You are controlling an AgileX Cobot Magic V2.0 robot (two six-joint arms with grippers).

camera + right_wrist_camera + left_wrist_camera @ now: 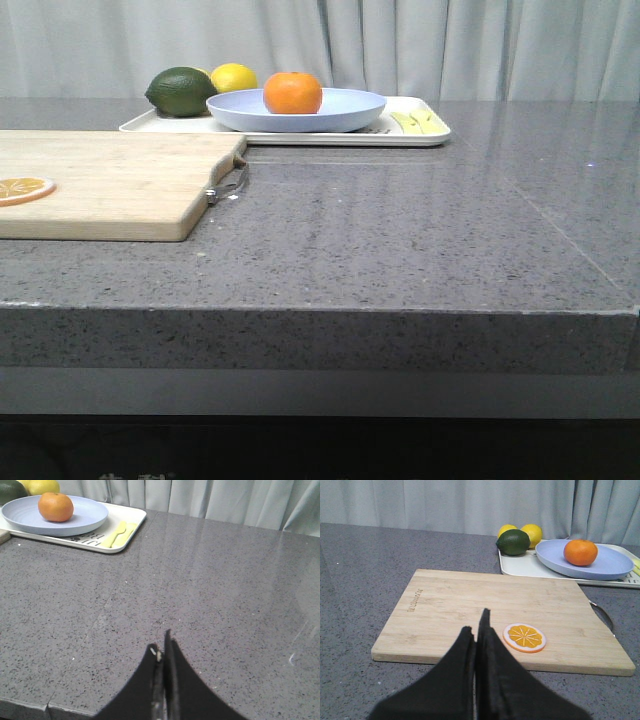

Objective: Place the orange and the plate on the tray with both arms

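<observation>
black left claw (476, 630) together over cutting board (445, 605), right claw (163, 652) together above bare counter (225, 605)

The orange (293, 92) is bright orange on a pale lavender-blue plate (340, 113), which sits on a white tray (425, 136) with yellow printed shapes. Beside them lie a dark green avocado (181, 91) and two yellow lemons (234, 77). The cutting board (110, 185) is light wood; its slice (22, 188) is orange with a white rim. The table (420, 240) is speckled grey, the curtain (420, 45) pale grey.
</observation>
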